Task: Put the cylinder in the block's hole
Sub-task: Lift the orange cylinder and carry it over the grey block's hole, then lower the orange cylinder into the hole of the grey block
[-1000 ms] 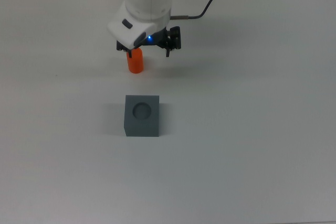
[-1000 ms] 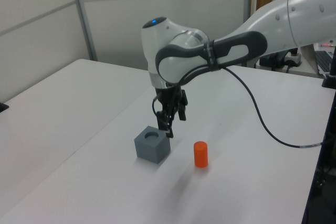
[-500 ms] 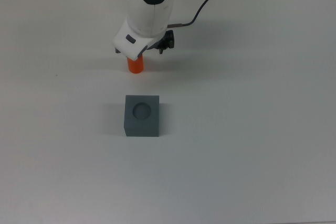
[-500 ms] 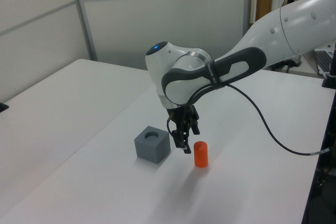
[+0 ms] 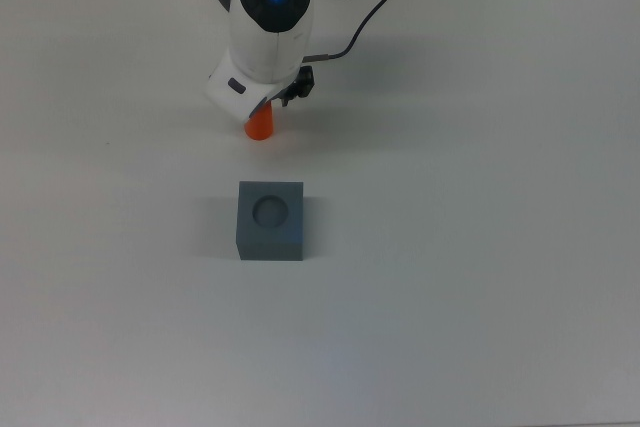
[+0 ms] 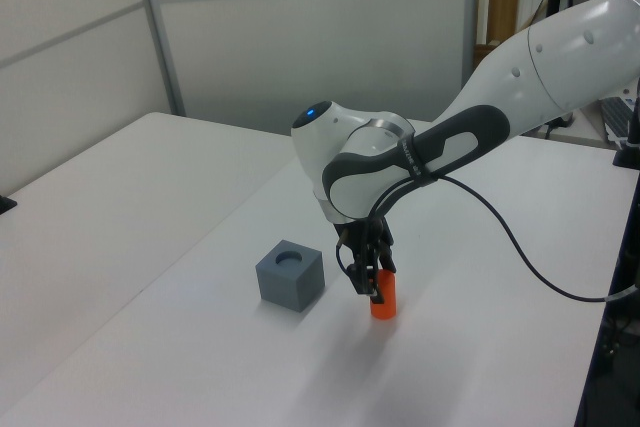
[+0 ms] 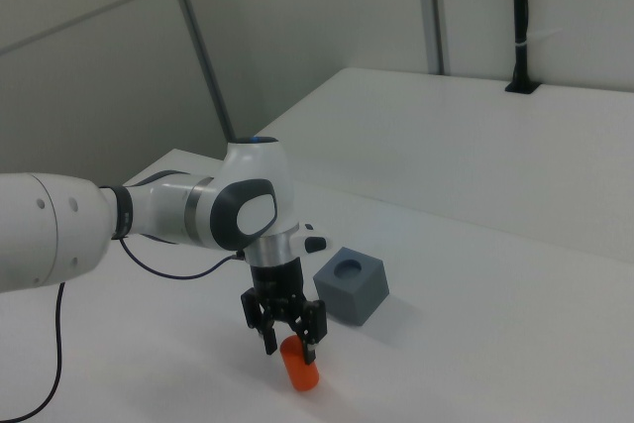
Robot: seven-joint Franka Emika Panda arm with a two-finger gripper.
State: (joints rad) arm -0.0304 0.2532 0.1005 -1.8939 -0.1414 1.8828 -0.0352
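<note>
Fingers of the hand (image 7: 285, 334) stand spread on either side of the cylinder's top, one to each side, with a gap visible in the right view between the left finger and the orange body; they are not pressed onto it. The cylinder (image 7: 298, 365) stands upright on the white desk (image 5: 480, 247), and in the top view only its lower part (image 5: 260, 126) shows from under the arm's white wrist. The block (image 5: 270, 220) sits on the desk at the cylinder's 6 o'clock in the top view, apart from it, with bare desk between them. Its round hole faces straight up and holds nothing. In the left view the block (image 6: 290, 274) lies at the cylinder's (image 6: 384, 299) 9 o'clock, near but not touching, and the hand (image 6: 368, 282) comes down onto the cylinder from above. A blue light glows on the wrist housing in the top and left views. A black cable (image 6: 500, 237) runs from the wrist away across the desk towards 3 o'clock in the left view.
</note>
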